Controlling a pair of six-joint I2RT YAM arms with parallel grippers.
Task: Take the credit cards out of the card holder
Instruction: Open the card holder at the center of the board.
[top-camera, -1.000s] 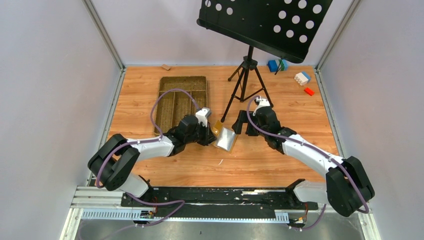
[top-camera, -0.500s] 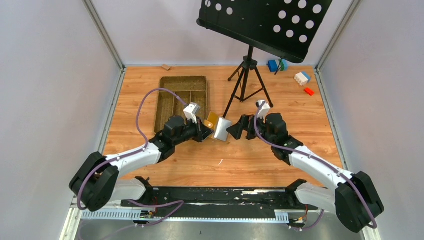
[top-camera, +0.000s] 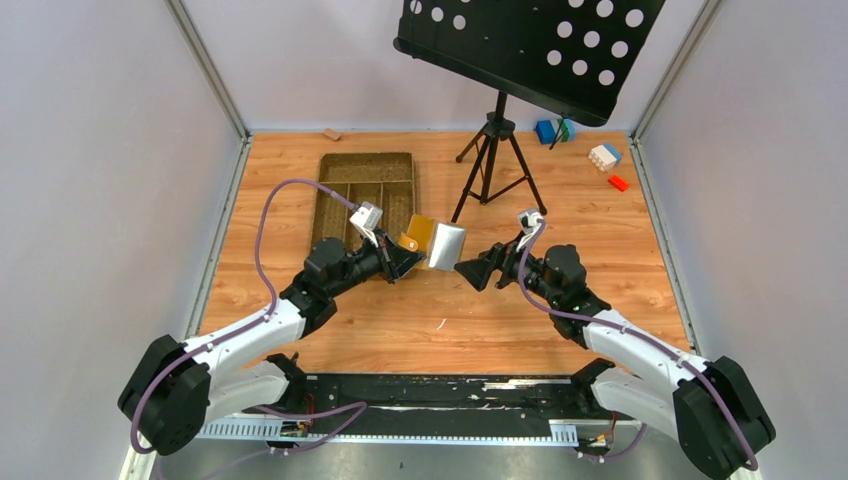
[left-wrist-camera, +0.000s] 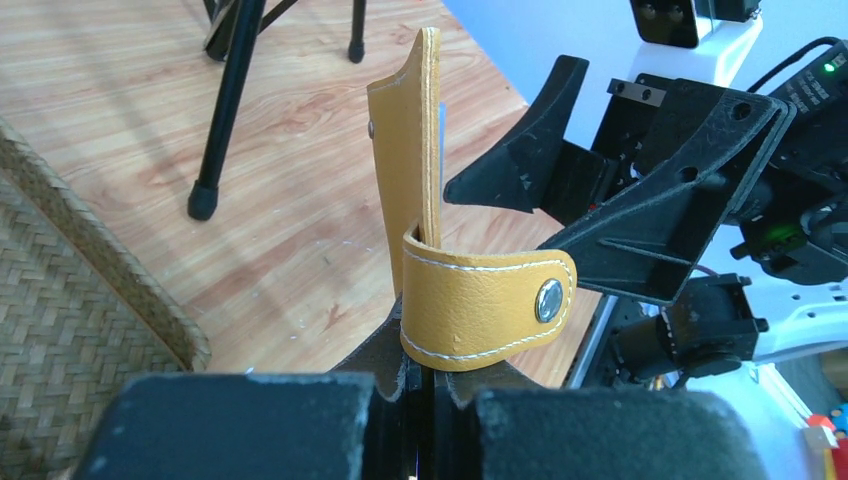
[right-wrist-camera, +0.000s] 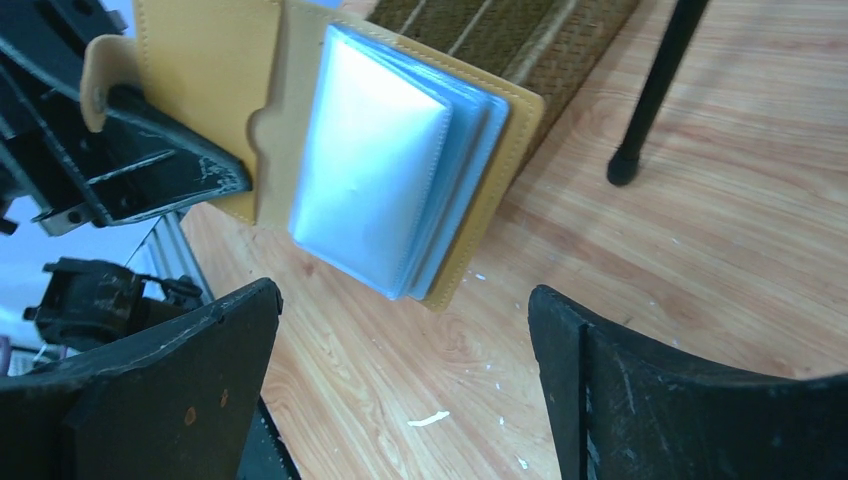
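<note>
I see the card holder (top-camera: 440, 245) between my hands: left hand (top-camera: 408, 258) at its 9 o'clock, right hand (top-camera: 472, 272) at 4, tray (top-camera: 325, 200) at 10, tripod (top-camera: 492, 160) at 1.

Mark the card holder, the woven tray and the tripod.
card holder (right-wrist-camera: 375, 165), right wrist view, pale inner pocket.
woven tray (top-camera: 367, 156), top external view, far rim.
tripod (top-camera: 497, 128), top external view, leg hub.

Open mustard card holder (right-wrist-camera: 380, 170) held aloft, silvery pockets showing.

The left fingers (left-wrist-camera: 378, 362) pinch the yellow card holder (left-wrist-camera: 405, 170) upright on its edge, snap strap (left-wrist-camera: 490, 310) curling right; the right fingers (left-wrist-camera: 535, 150) stand spread just beyond it.
</note>
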